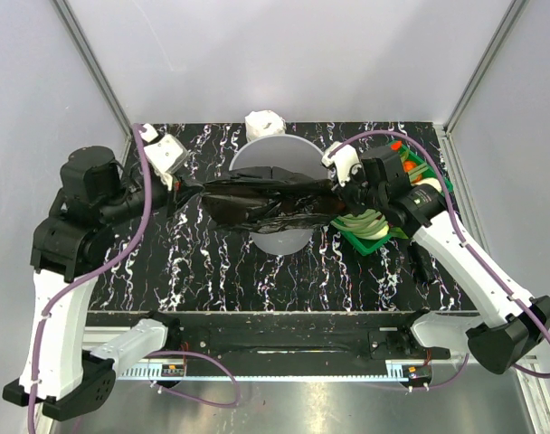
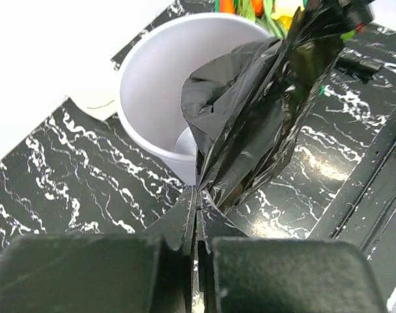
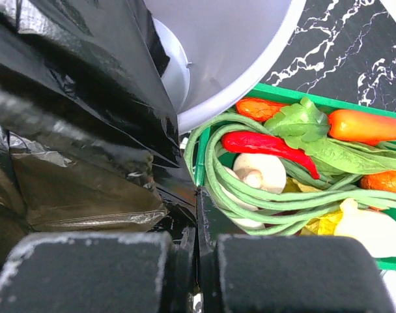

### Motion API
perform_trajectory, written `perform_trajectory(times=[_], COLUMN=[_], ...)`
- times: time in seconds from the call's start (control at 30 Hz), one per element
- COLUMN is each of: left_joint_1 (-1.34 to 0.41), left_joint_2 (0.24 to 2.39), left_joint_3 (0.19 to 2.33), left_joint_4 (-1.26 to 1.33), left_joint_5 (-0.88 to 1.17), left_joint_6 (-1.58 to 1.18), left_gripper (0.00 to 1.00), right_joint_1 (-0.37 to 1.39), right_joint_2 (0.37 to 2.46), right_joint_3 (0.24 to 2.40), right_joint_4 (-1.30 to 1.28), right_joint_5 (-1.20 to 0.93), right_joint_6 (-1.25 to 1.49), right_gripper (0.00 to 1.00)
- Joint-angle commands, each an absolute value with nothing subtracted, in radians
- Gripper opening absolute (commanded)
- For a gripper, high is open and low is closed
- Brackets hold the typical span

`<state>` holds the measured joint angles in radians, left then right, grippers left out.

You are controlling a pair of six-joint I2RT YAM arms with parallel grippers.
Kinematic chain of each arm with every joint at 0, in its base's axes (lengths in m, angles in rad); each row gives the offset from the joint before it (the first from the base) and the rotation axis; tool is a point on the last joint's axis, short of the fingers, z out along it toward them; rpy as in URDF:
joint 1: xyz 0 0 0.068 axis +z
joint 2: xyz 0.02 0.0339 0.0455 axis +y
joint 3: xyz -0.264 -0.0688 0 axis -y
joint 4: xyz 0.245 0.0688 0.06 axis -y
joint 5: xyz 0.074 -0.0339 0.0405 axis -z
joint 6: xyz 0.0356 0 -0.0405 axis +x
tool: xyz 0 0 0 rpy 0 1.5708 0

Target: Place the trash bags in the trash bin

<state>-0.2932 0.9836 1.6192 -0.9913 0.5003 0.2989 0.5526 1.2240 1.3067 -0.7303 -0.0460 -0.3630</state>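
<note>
A black, glossy trash bag is bunched up across the mouth of the light-grey round trash bin. My left gripper is shut on the bag's left end, just left of the bin. My right gripper is shut on its right end, by the bin's right side. In the left wrist view the fingers pinch the crumpled film, which hangs over the bin's open rim. From the right wrist, the shut gripper clamps folded bag beside the bin wall.
A green basket of vegetables stands right of the bin, directly under my right wrist; its rim touches the bin wall. A small white roll lies behind the bin. White walls enclose the marbled black table.
</note>
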Motion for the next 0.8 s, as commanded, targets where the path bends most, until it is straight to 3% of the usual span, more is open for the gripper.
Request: perform_trajectory(times=[0.0, 0.13, 0.33, 0.57, 0.77], left_joint_1=[-0.298, -0.298, -0.296, -0.299, -0.298], left_joint_2=[0.991, 0.999, 0.988, 0.992, 1.052], left_joint_3=[1.726, 1.721, 1.543, 1.358, 1.276], left_joint_4=[-1.014, -1.014, -0.911, -0.772, -0.609], left_joint_5=[0.584, 0.51, 0.344, 0.264, 0.112], left_joint_6=[0.281, 0.282, 0.307, 0.316, 0.337], left_gripper=[0.0, 0.0, 0.0, 0.0, 0.0], right_joint_1=[0.549, 0.549, 0.549, 0.549, 0.549], right_joint_2=[1.192, 1.21, 1.266, 1.273, 1.318], right_joint_3=[1.345, 1.365, 1.364, 1.292, 1.31], right_joint_4=[-0.721, -0.7, -0.641, -0.548, -0.522], right_joint_5=[-0.066, -0.005, 0.107, 0.129, 0.147], right_joint_6=[-0.39, -0.385, -0.371, -0.344, -0.344], right_gripper=[0.0, 0.0, 0.02, 0.14, 0.19])
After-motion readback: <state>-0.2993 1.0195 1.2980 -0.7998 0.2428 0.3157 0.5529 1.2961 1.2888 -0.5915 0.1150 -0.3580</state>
